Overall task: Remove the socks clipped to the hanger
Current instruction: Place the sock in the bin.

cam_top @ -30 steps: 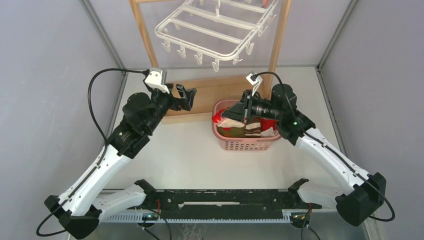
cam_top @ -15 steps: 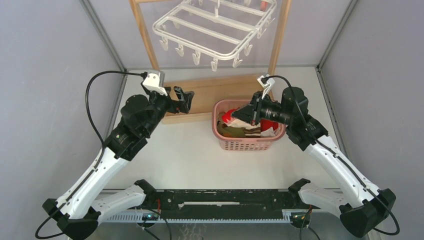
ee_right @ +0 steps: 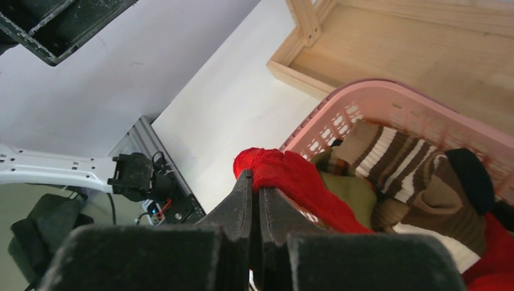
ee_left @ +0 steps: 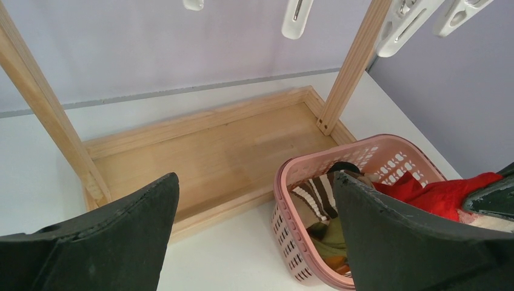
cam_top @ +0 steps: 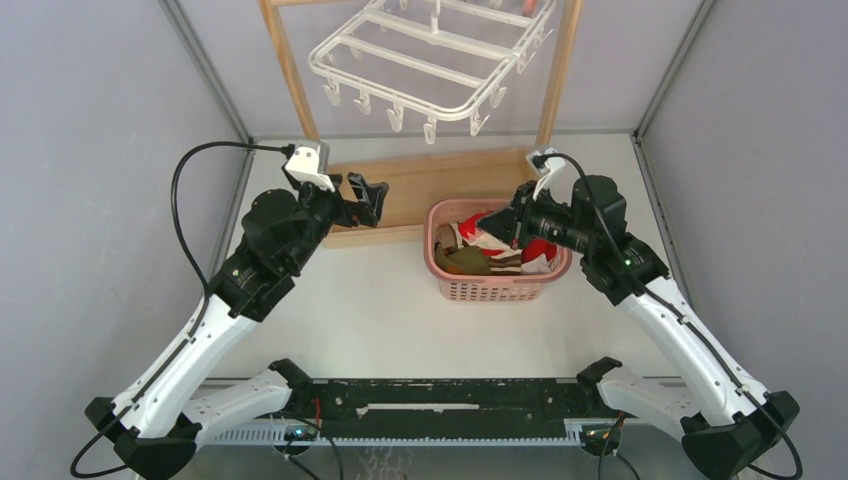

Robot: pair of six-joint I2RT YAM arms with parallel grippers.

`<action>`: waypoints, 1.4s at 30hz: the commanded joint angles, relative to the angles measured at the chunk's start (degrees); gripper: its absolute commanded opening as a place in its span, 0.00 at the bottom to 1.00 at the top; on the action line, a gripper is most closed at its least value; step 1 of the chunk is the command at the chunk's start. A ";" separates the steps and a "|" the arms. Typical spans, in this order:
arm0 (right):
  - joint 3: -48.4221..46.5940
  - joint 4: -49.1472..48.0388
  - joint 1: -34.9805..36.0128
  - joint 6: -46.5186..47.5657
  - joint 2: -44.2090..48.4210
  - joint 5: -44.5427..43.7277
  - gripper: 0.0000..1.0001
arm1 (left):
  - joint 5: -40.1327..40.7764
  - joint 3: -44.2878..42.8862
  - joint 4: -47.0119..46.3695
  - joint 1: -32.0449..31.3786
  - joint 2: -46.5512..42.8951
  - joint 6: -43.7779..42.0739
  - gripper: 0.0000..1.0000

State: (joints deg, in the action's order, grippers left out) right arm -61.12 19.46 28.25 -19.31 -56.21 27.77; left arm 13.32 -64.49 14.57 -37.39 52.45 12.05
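While my right end effector (ee_right: 253, 182) pinches a red sock (ee_right: 291, 182) over the pink basket (cam_top: 495, 290) of socks (cam_top: 480, 258), my left end effector (cam_top: 372, 196) gapes empty; next I release, then check the hanger (cam_top: 400, 98) overhead

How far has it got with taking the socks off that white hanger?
Mostly done, it seems. Several socks lie in the pink basket, and the hanger shows only empty clips. In hand: the right gripper, jaws shut on a red sock over the basket; the left gripper is open, empty. Left: dropping that sock; a red scrap at the hanger's far edge may be another.
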 commanded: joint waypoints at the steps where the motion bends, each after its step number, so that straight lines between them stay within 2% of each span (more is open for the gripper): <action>1: -2.93 1.13 -0.29 3.54 2.15 -5.20 0.00 | 0.13 0.46 -0.42 -0.27 -0.66 0.34 1.00; 13: -3.91 5.17 0.24 8.39 2.90 -15.34 0.00 | 1.48 -0.65 1.11 -0.31 -0.35 0.12 1.00; 18: -3.87 6.33 1.80 9.90 2.24 -22.63 0.00 | 1.70 -1.27 1.73 -0.28 0.21 0.07 1.00; 30: -3.77 6.29 4.99 12.37 -3.80 -34.87 0.00 | 2.14 -1.56 2.44 -0.30 0.52 -0.19 1.00; 34: -3.27 5.50 5.43 12.46 -6.27 -35.85 0.11 | 2.06 -1.52 2.57 -0.24 0.62 -0.14 1.00; 38: -2.81 5.27 5.64 11.87 -8.50 -35.67 0.34 | 1.98 -1.61 2.79 -0.32 0.73 -0.18 1.00; 42: -1.70 4.32 5.63 11.63 -10.25 -35.59 0.43 | 1.98 -1.52 2.83 -0.29 0.56 -0.04 1.00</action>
State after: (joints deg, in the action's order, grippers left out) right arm -62.54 27.11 33.45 -7.75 -65.56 -6.83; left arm 14.85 -64.51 18.04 -37.39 53.25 12.03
